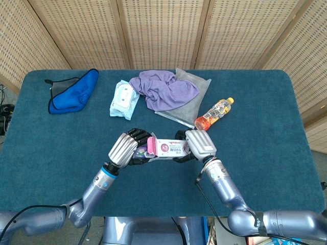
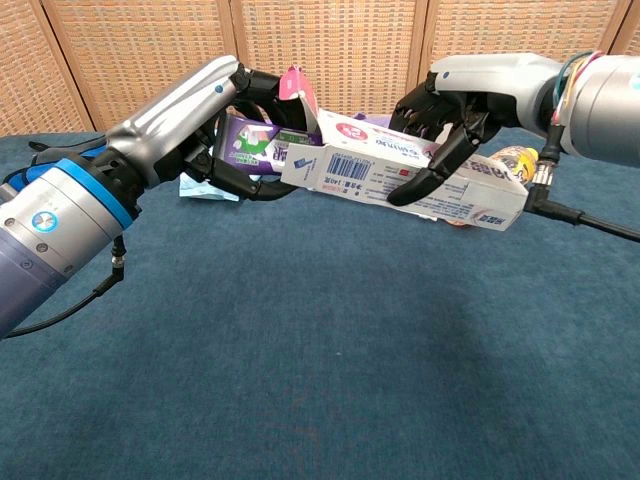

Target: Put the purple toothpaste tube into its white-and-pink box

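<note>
Head view: the left hand (image 1: 124, 149) grips the purple tube (image 1: 141, 151) from above, its dark fingers curled round it, above the blue table (image 1: 51, 143). The right hand (image 1: 200, 143) holds the white-and-pink box (image 1: 171, 148) lengthwise, fingers wrapped over its far side. Tube and box lie in one line between the two hands; the tube's far end is inside the box's open left end, where a pink flap (image 1: 152, 144) stands up. Only a short purple stretch shows between the left hand and the box. Further back on the table lie a blue cloth (image 1: 75, 91), a wipes pack (image 1: 124, 99), a purple cloth (image 1: 163, 88) on a grey pouch (image 1: 190, 97), and a bottle (image 1: 214, 113) with a yellow cap, lying just beyond the right hand.

Chest view: both hands are raised off the table (image 2: 320, 380). The left hand (image 2: 235, 120) clasps the tube (image 2: 252, 150), thumb under it and fingers over the top. The tube's end passes into the mouth of the box (image 2: 400, 170), with the pink flap (image 2: 296, 88) tilted up above the opening. The right hand (image 2: 450, 110) holds the box from above, one finger pressed along its barcoded side. The box tilts slightly down toward the right. The bottle (image 2: 515, 160) shows partly behind the box's right end.
</note>
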{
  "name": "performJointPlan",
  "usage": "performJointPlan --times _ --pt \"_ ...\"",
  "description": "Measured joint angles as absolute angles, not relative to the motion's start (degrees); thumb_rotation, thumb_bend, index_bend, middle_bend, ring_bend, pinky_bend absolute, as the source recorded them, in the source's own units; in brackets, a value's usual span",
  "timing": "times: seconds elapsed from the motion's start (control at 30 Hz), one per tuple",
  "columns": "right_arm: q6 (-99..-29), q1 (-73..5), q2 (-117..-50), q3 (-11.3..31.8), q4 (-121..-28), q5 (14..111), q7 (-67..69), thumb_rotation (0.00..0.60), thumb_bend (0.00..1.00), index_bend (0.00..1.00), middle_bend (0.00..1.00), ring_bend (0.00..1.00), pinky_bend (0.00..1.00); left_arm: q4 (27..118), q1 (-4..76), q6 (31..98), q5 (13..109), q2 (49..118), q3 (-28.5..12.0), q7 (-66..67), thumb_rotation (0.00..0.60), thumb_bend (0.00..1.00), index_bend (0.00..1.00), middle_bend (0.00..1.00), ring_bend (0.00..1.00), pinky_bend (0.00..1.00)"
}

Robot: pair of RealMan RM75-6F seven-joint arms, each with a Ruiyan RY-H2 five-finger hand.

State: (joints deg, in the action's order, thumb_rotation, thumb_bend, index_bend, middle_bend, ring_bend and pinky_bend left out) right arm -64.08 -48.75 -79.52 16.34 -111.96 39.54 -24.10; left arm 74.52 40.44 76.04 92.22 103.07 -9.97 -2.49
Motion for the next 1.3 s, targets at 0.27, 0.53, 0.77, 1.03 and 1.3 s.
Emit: performJointPlan --times 0.27,0.53,0.77,1.03,1.3 --pt "-64.2 -48.7 -79.1 16.5 -112.2 39.6 -23.6 0.600 0.14 0.62 0.51 0.38 0.44 76.4 40.7 74.1 91.3 101.5 -9.6 1.7 0.600 0.29 0.43 0.05 0.03 0.08" --pt "-64.5 -48.7 -78.9 16.6 -112.5 39.5 -23.1 0.600 0.14 0.62 0.51 0.38 0.44 79.3 40.6 72.8 90.0 99.4 -9.8 6.3 0.600 0.29 0.38 0.00 0.00 0.01" --pt "-64.6 -48.5 -78.9 16.8 -112.5 39.1 -22.3 0.600 0.14 0.62 0.51 0.38 0.44 80.1 40.4 73.2 89.8 98.3 -10.0 7.2 0.600 0.29 0.36 0.00 0.00 0.01" --pt "-63.6 -47.6 -78.7 17.8 -112.7 37.9 -18.2 0.600 0.14 0.62 0.51 0.38 0.44 80.1 40.2 73.3 89.3 97.6 -10.1 6.8 0.600 0.29 0.36 0.00 0.00 0.01" --pt "-61.3 -45.7 -78.0 18.7 -111.9 36.7 -12.2 0.600 0.14 0.62 0.52 0.38 0.44 81.6 40.1 74.3 90.6 96.2 -10.1 5.8 0.600 0.29 0.35 0.00 0.00 0.00"
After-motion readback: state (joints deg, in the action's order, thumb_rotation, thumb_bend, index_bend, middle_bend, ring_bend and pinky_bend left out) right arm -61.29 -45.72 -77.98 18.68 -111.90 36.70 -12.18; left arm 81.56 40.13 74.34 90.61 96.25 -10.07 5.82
